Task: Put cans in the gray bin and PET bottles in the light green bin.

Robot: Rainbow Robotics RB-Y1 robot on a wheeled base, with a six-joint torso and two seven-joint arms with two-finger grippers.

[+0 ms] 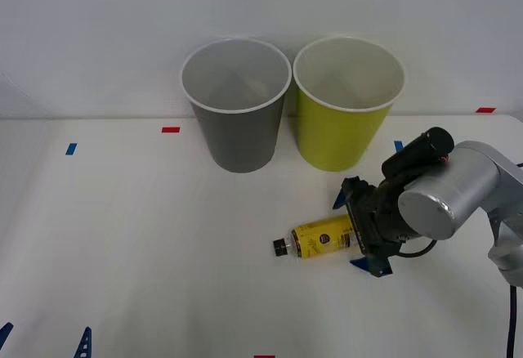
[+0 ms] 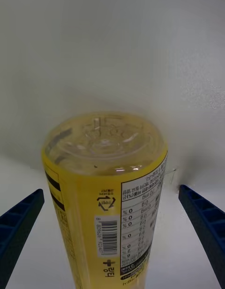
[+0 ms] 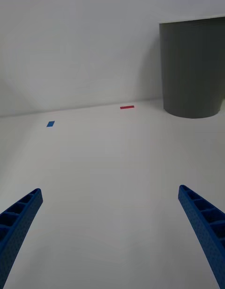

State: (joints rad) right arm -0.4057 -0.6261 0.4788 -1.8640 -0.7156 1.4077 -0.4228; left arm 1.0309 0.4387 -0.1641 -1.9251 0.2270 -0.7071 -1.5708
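— Where does the PET bottle [image 1: 321, 238] sit?

— It lies on its side on the white surface [image 1: 147, 243], in front of the light green bin [image 1: 346, 105] and well apart from it, dark cap pointing toward the robot's left. Its clear base faces the right tool [image 1: 358, 228].

— And that tool's state?

— Spread open. In the front view its blue fingers stand either side of the bottle's base end; in the right wrist view the yellow-labelled bottle [image 2: 105, 195] lies between the two fingers [image 2: 204, 228], with a gap showing on each side. No grip.

— The bins?

— The gray bin [image 1: 237, 106] and the light green bin stand upright just beside each other at the back of the surface, near the wall. What can be seen of their pale insides shows nothing in them.

— The left arm?

— The left tool [image 3: 110, 232] is held well above bare surface at the near left, fingers wide apart. Its wrist view takes in the gray bin [image 3: 193, 68], a red tape mark [image 3: 127, 107] and a blue tape mark [image 3: 50, 124].
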